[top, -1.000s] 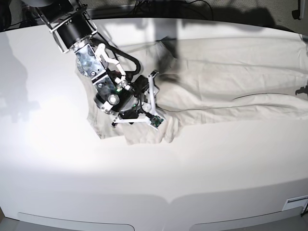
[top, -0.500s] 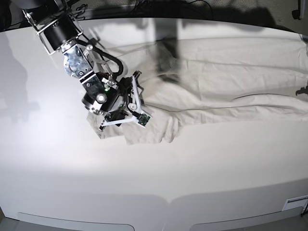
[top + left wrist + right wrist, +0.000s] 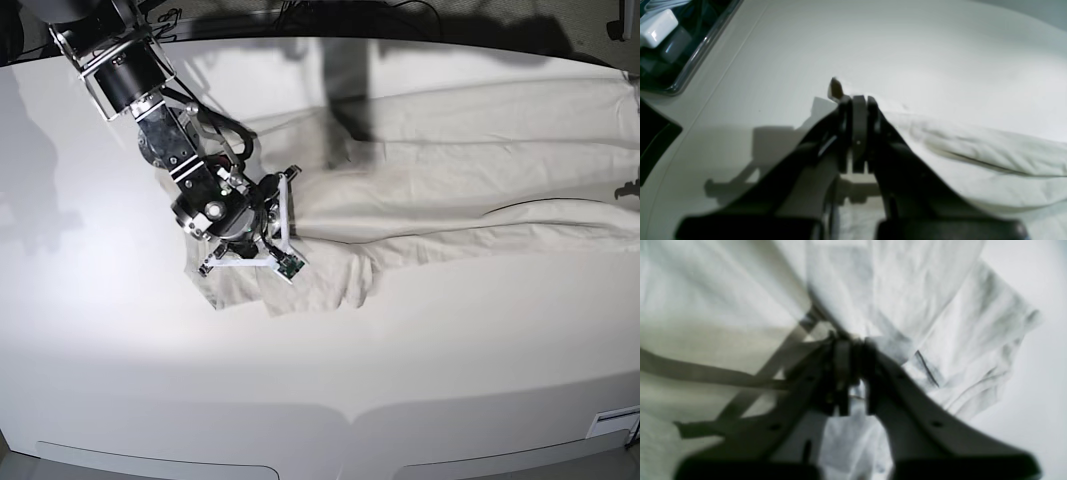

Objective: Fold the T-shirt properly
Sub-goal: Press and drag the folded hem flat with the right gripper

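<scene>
My right gripper [image 3: 851,340] has its jaws drawn together on a bunch of the T-shirt [image 3: 470,170], pinching cloth at the sleeve end. Ahead of its tips and off to the right the sleeve fans out in wrinkled layers, with bare white table [image 3: 420,360] just beyond the hem. To the left a broad flat stretch of the shirt carries the shadow of my own fingers. Nothing else stands near this gripper; the only thing in its way is the loose cloth heaped under and around it.

My left gripper [image 3: 853,100] is closed as well, its jaws pressed flat together right at the edge of the shirt, where a thick fold [image 3: 990,150] runs away to its right. Whether any cloth is caught between them I cannot tell. Far off to the left, past the table's rim, lies a dark tray [image 3: 676,46] with a white power adapter [image 3: 656,28] in it.

A second ago my right gripper stood wide open further along the shirt, nearer the collar side. Since then my arm has drawn back toward the sleeve, and the jaws have snapped shut on the fabric. The shirt lies stretched long across the table as before.
</scene>
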`<state>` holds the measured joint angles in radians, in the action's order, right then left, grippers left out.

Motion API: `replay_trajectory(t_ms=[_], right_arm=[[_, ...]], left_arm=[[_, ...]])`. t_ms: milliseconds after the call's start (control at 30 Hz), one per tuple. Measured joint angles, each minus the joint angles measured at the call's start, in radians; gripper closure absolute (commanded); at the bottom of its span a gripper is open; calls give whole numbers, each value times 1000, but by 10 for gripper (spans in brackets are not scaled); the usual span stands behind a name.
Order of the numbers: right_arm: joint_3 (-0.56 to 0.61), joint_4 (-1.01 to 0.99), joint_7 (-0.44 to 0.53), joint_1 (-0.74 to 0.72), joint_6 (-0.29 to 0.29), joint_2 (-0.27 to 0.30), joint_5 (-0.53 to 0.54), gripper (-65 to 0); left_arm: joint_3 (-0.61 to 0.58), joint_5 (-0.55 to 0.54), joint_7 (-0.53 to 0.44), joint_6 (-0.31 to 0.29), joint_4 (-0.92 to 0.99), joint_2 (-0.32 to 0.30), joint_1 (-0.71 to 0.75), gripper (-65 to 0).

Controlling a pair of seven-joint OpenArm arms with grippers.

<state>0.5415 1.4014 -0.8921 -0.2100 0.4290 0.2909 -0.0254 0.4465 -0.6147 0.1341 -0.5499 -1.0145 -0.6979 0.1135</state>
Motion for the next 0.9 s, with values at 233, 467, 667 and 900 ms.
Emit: replay_trajectory(t_ms=[233, 467, 667, 900], right_arm=[[3, 126, -55, 23, -87, 13, -83, 0], [2, 169, -48, 17, -93, 17, -73, 0], [2, 169, -60, 16, -93, 17, -73, 0], [2, 169, -69, 16, -93, 17, -47, -88]], left_arm=[[0, 0, 0, -1, 0, 0, 0, 0], [0, 0, 0, 0, 0, 0, 0, 0], [0, 0, 0, 0, 0, 0, 0, 0], [0, 0, 0, 0, 0, 0, 0, 0]])
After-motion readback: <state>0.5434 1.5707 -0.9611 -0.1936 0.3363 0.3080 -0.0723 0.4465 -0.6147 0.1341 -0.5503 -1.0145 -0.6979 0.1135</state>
